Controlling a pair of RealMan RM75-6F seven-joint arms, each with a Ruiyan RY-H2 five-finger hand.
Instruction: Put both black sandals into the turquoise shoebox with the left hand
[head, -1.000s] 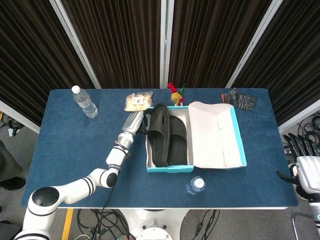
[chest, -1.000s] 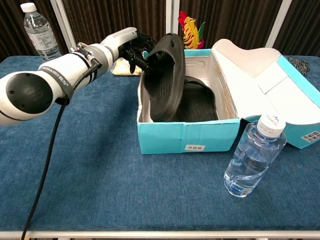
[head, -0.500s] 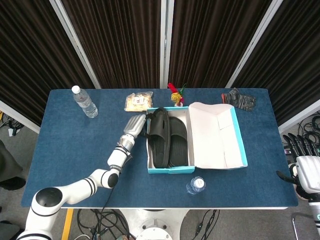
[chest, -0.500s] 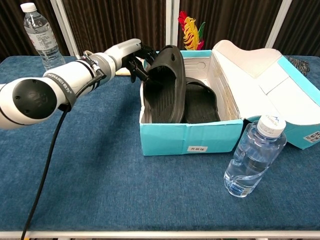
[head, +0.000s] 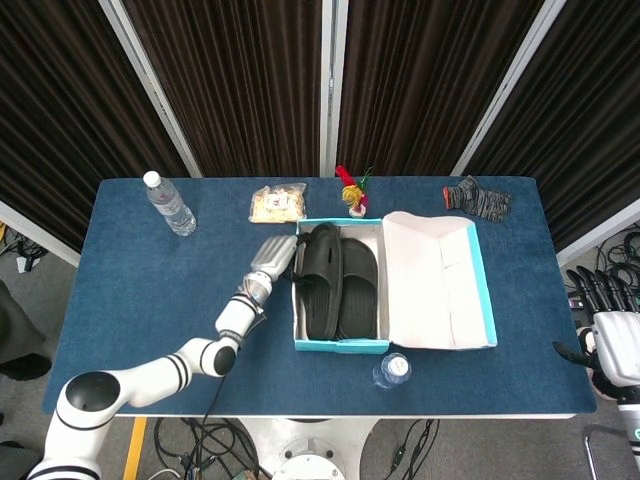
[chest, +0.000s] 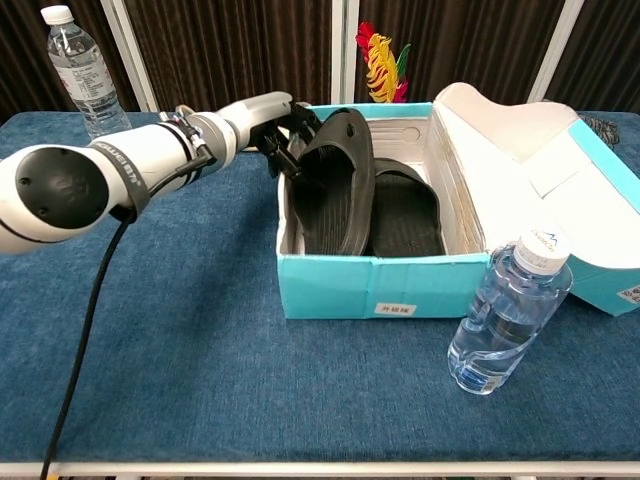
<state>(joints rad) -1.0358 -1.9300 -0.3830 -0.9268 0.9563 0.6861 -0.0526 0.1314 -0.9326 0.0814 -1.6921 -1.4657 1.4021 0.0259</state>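
Sandals (head: 338, 282) in shoebox (head: 340, 345) — bottle (head: 392, 370) before

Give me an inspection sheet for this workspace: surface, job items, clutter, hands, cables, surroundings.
Surface: blue cloth table.
Job items: turquoise shoebox open, lid folded out; right sandal lies flat inside; left sandal inside but tilted against the box wall.
Clutter: two water bottles, snack bag, feathered toy, dark glove.
Hands: left hand is letting go of the tilted sandal at the box edge; right hand off the table, holding nothing.
Cables: black cable along the left arm; more on the floor.
Surroundings: dark curtains.
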